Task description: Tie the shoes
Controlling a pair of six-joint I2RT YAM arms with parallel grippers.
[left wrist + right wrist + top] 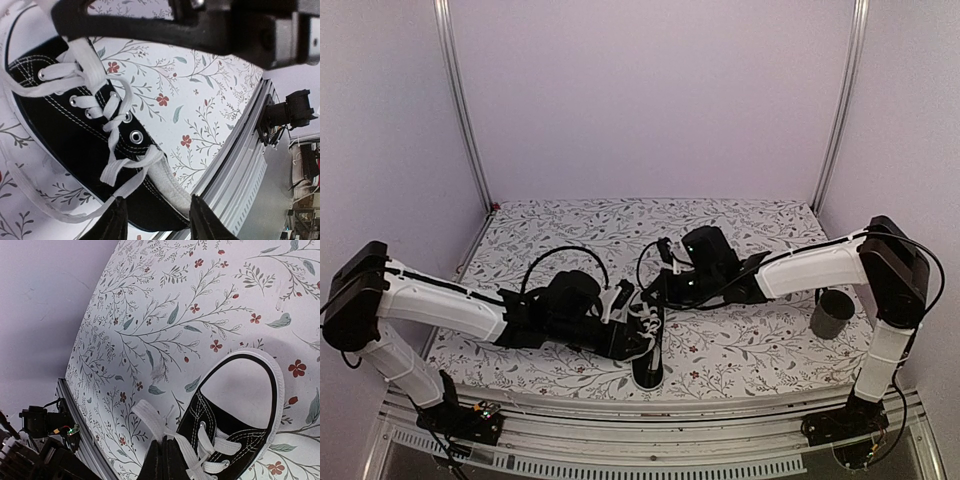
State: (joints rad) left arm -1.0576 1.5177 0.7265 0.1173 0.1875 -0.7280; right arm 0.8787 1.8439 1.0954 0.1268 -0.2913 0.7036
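Top external cam: we see the sneaker [649, 368] sitting near the near edge of the mat [750, 345], approx midway btwn the two arms. Its heel opening faces the arm bases, and the toe end points away, partly hidden under the grippers. It's black canvas w/ a white rubber sole.

On the left wrist cam the sneaker [60, 125] fills the left half of the pic. We make out metal eyelets, white stitching and a grey lining at the collar. The white laces [111, 107] cross btwn the eyelets but aren't knotted. Loose ends trail over the side & onto the mat.

Right wrist cam: the white toe cap [240, 385] sits just ahead of the right gripper [164, 445]. Its fingers are pressed together w/ a flat lace strand pinched btwn them, running up & left from the tips.

The left gripper [157, 202] sits low over the heel end, jaws partway apart w/ the collar showing in the gap. One lace end runs down beside one finger, but we can't tell if it touches.

Further out, the mat is floral print. A dark mug [833, 312] stands on it well to the right, by the right arm. A metal rail [240, 165] runs along the near edge, w/ plain pale walls [650, 100] behind.
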